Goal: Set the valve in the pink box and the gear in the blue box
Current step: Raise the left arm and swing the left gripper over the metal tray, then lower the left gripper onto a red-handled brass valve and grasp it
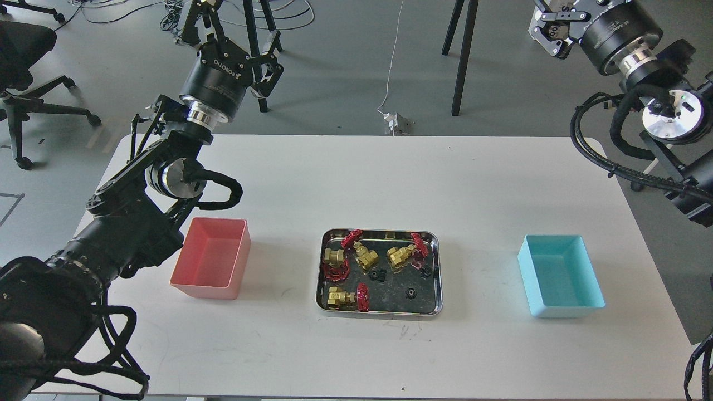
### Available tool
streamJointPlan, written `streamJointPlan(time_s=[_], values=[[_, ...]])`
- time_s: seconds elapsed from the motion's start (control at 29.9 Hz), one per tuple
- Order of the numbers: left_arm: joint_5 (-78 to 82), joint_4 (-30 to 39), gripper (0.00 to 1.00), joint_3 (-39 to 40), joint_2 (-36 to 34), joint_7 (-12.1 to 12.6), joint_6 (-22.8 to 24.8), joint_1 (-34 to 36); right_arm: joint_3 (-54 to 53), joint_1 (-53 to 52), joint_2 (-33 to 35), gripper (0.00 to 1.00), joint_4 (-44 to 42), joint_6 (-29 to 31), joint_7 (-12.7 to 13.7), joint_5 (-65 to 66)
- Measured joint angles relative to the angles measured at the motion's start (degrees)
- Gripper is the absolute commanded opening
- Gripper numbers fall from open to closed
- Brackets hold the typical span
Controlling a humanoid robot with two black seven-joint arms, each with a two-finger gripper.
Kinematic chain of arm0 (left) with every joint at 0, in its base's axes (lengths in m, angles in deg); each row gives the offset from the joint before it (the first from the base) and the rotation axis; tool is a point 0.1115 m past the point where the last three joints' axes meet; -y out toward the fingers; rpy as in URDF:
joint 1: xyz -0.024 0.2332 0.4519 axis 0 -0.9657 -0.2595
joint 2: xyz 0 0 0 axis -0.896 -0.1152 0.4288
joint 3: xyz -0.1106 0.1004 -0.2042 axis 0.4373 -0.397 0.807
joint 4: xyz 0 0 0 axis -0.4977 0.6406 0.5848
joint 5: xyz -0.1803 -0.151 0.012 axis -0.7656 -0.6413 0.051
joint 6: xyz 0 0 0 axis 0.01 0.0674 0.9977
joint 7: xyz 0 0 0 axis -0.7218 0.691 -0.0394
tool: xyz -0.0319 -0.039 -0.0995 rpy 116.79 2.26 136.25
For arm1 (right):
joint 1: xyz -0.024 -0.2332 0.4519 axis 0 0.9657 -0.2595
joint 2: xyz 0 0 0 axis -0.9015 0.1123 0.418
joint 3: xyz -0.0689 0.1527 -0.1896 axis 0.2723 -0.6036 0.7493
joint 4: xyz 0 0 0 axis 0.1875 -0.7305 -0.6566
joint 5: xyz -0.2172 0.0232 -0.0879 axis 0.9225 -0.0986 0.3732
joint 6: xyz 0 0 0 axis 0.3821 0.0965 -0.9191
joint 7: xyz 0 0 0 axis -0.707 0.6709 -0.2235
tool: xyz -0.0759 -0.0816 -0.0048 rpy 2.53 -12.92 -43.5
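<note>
Four brass valves with dark red handwheels lie in a shiny steel tray at the table's middle; one valve lies at the tray's front left, the other three along its back. Tiny black gears lie among them. The pink box stands empty left of the tray. The blue box stands empty to its right. My left gripper is open and empty, high beyond the table's far left edge. My right gripper is open and empty at the top right, two fingers cut off by the top edge.
The white table carries only the tray and the two boxes. Behind it on the floor are stand legs, a white cable with a plug block and an office chair at the far left.
</note>
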Motion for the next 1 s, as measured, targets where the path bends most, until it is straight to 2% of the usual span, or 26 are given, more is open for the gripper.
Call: streamJointPlan(time_s=[0.07, 0.17, 0.37, 0.47, 0.57, 0.67, 0.84, 0.9, 1.0], values=[[2.4, 4.1, 1.0, -1.9, -3.3, 0.0, 0.0, 1.7, -0.5, 0.0, 0.2, 0.99, 0.0, -1.1, 0.0, 0.0], [6.3, 8.8, 1.0, -10.7, -8.3, 0.0, 0.0, 6.9, -2.0, 0.6, 0.6, 0.99, 0.2, -1.6, 0.0, -0.1], [15.4, 15.1, 0.99, -40.3, -14.9, 0.0, 0.0, 25.4, -3.7, 2.5, 1.1, 0.99, 0.2, -1.7, -0.1, -0.1], [23.1, 18.2, 0.99, -55.8, -14.6, 0.0, 0.0, 35.6, -3.9, 3.4, 1.1, 0.99, 0.5, -1.6, -0.4, -0.3], [30.1, 20.7, 0.98, -69.9, -10.6, 0.0, -0.8, 43.3, -4.9, 5.0, 1.1, 0.99, 1.7, -1.3, -0.8, -0.6], [36.8, 21.2, 0.97, -84.0, -4.1, 0.0, -5.9, 47.2, -7.1, 7.2, 1.1, 0.99, 3.2, -1.1, -0.9, -0.6], [42.5, 19.9, 0.93, -103.1, 5.9, 0.0, -21.7, 47.8, -9.1, 8.7, 0.8, 0.99, 3.0, -1.4, -0.3, -0.6], [42.8, 19.5, 0.93, -106.4, 7.8, 0.0, -25.2, 47.0, -8.9, 8.5, 0.5, 0.99, 2.1, -2.0, 0.3, -0.6], [42.8, 18.1, 0.93, -107.7, 9.0, 0.0, -26.9, 45.1, -8.8, 7.1, 0.2, 0.99, 0.6, -4.6, 3.0, -0.6]])
